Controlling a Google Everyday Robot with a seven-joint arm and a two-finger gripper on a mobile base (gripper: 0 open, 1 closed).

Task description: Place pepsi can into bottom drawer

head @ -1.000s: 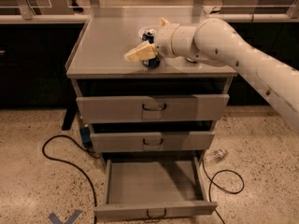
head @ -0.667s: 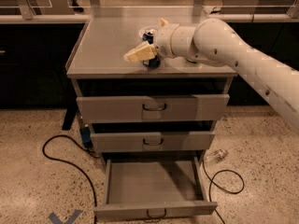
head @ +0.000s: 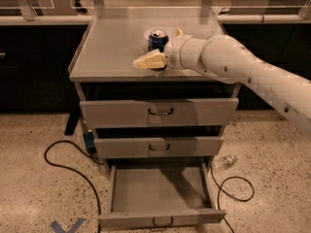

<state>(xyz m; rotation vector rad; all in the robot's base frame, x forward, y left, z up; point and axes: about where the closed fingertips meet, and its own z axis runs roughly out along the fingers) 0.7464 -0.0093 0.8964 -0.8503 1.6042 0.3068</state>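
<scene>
Cabinet top: claw beside pepsi can

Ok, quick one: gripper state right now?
Gripper: over the cabinet top, at the pepsi can; open.

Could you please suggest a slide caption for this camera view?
Gripper beside the pepsi can on the cabinet top, with the bottom drawer pulled open below.

Outstretched arm, gripper at its tip
</scene>
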